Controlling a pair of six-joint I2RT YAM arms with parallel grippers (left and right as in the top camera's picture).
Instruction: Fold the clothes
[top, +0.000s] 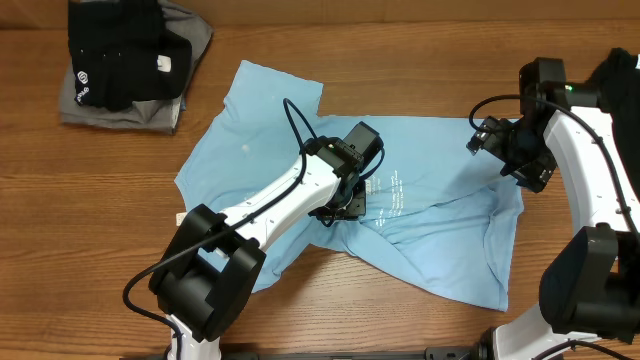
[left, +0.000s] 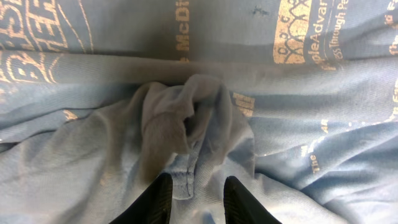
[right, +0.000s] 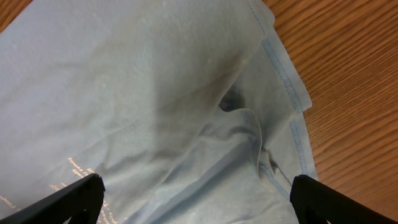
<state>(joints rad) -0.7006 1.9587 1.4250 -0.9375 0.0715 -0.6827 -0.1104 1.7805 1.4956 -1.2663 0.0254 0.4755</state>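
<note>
A light blue T-shirt (top: 430, 160) with pale lettering lies spread and rumpled across the middle of the wooden table. My left gripper (top: 340, 208) is down on the shirt's middle, beside the print. In the left wrist view its fingers (left: 198, 199) stand part open at a hemmed fold of the shirt (left: 186, 118), and the cloth bunches up just ahead of them. My right gripper (top: 492, 140) hovers over the shirt's right edge. In the right wrist view its fingers (right: 196, 199) are wide apart and empty above the cloth (right: 155, 93), near a stitched hem.
A folded pile of black and grey clothes (top: 125, 60) sits at the far left corner. Bare wooden table (top: 90, 220) shows around the shirt. The right arm's base (top: 590, 280) stands at the right front.
</note>
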